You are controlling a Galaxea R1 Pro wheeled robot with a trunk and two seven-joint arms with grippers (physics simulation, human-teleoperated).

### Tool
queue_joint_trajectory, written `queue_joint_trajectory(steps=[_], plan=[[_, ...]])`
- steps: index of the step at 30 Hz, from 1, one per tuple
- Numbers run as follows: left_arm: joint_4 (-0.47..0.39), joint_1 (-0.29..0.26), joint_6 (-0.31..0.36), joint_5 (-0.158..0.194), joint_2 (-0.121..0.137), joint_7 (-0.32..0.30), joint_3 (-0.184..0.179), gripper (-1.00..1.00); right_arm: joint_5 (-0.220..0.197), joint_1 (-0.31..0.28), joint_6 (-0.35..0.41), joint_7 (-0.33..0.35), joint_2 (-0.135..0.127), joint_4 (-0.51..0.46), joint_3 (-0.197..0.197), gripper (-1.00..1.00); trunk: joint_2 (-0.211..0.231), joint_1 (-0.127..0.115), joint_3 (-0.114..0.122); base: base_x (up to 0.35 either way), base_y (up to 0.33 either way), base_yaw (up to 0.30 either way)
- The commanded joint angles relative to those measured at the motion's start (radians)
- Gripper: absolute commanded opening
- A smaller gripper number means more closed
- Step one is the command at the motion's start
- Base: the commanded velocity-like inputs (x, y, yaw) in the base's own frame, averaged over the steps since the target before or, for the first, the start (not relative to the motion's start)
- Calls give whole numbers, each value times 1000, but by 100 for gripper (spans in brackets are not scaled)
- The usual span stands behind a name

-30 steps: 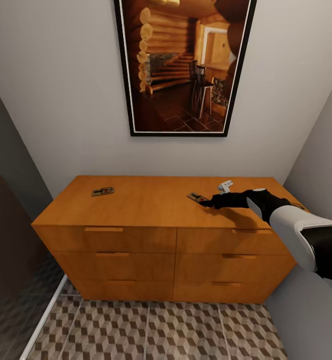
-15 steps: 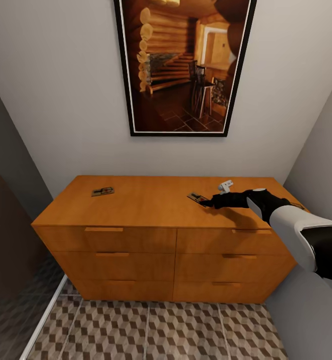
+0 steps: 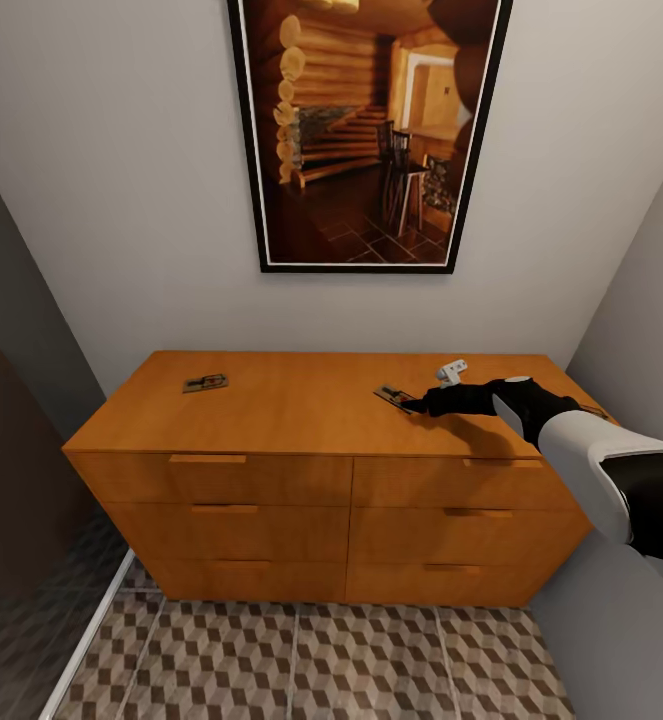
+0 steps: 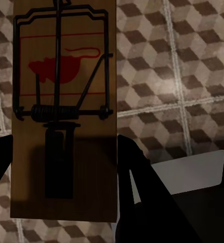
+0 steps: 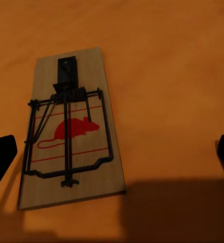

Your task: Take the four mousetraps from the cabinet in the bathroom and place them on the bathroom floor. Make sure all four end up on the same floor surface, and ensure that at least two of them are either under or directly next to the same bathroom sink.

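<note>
Black right end effector point(image 3: 411, 401) outstretched, fingers spread, over cabinet-top mousetrap point(image 3: 393, 396).

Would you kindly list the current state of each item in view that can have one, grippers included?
Cabinet: all drawers shut.
Mousetrap in the left gripper: held between the fingers, above the tiled floor.
Mousetrap by the right gripper: flat on the cabinet top, not gripped.
Far-left mousetrap: flat on the cabinet top, untouched.
Left gripper: shut on its mousetrap.
Right gripper: open, fingers either side of its trap.
</note>
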Motion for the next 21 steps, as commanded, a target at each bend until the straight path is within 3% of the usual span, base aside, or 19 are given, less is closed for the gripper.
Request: queue_joint_trajectory(steps=[1,21], plan=[[2,-1,-4,1,-1,5,-9,-100,20,0,6,1,-1,28,28,100,0,0,-1,0,0,0],[2,-1,-4,1,-1,5,-9,-100,20,6,6,-1,-1,28,28,100,0,0,-1,0,0,0]])
